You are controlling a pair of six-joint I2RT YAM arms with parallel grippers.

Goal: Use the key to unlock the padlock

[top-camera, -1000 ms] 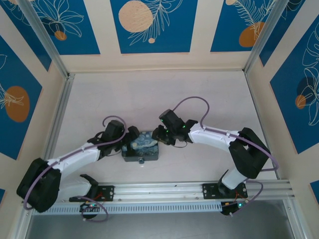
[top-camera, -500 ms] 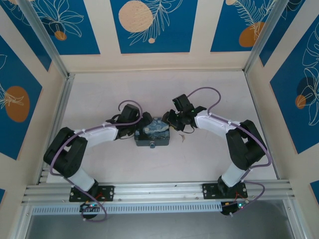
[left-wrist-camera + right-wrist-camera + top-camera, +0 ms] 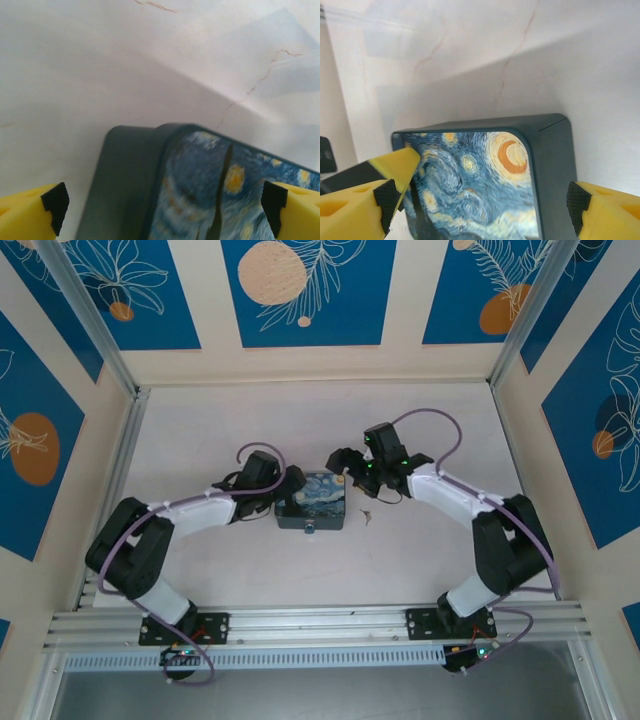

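Note:
The blue-and-yellow painted tin (image 3: 312,498) lies mid-table. The tiny padlock (image 3: 309,530) hangs at the middle of its near side. The key (image 3: 366,514) lies loose on the table just right of the tin. My left gripper (image 3: 288,488) is at the tin's left end. In the left wrist view it (image 3: 165,205) is open, its yellow fingertips straddling the tin's corner (image 3: 150,170) without touching. My right gripper (image 3: 343,462) hovers at the tin's far right corner. In the right wrist view it (image 3: 482,205) is open over the painted lid (image 3: 480,180), holding nothing.
Aluminium posts and blue-and-cream wall panels (image 3: 308,290) close in the table on three sides. A metal rail (image 3: 320,625) with both arm bases runs along the near edge. Bare pale tabletop (image 3: 320,420) stretches beyond the tin.
The tin has moved away from the near edge and to the right, both arms going with it. My right gripper has opened wide, and the key now lies on the table.

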